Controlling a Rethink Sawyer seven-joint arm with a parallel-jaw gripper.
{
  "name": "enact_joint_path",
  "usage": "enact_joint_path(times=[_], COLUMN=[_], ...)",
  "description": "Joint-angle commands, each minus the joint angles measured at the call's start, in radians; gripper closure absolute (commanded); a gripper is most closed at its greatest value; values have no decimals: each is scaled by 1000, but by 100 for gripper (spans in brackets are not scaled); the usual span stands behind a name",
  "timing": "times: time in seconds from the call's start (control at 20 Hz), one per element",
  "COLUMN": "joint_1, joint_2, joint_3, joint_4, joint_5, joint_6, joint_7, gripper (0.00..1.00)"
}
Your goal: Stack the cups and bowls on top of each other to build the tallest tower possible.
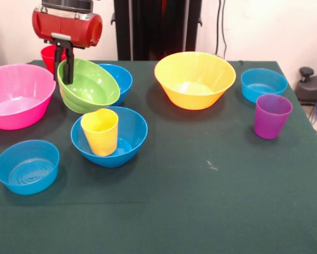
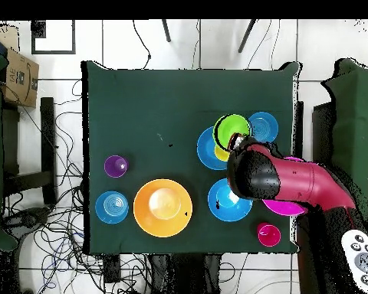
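The gripper [image 1: 64, 69] pinches the green bowl's [image 1: 89, 86] rim, holding it tilted in the air at about eleven o'clock from the yellow cup [image 1: 100, 131], which stands in a blue bowl [image 1: 129, 138]. Released off-centre, it could slide off or topple the cup.

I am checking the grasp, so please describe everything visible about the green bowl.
The green bowl is a small, glossy lime plastic bowl, empty. It hangs tilted in the air, its opening facing the camera in the front view. The gripper pinches its rim at the upper left. It hovers above the yellow cup, not touching it.
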Motion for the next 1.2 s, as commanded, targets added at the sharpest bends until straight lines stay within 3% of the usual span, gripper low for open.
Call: enact_joint_path(times=[0.05, 0.75, 1.2], joint_1=[6, 15, 20], joint_2=[24, 19, 58], joint_3=[62, 46, 34], joint_4=[95, 136, 133], joint_5=[-31, -35, -53], joint_6=[38, 4, -40], joint_7=[-27, 4, 18], gripper=[100, 100, 100])
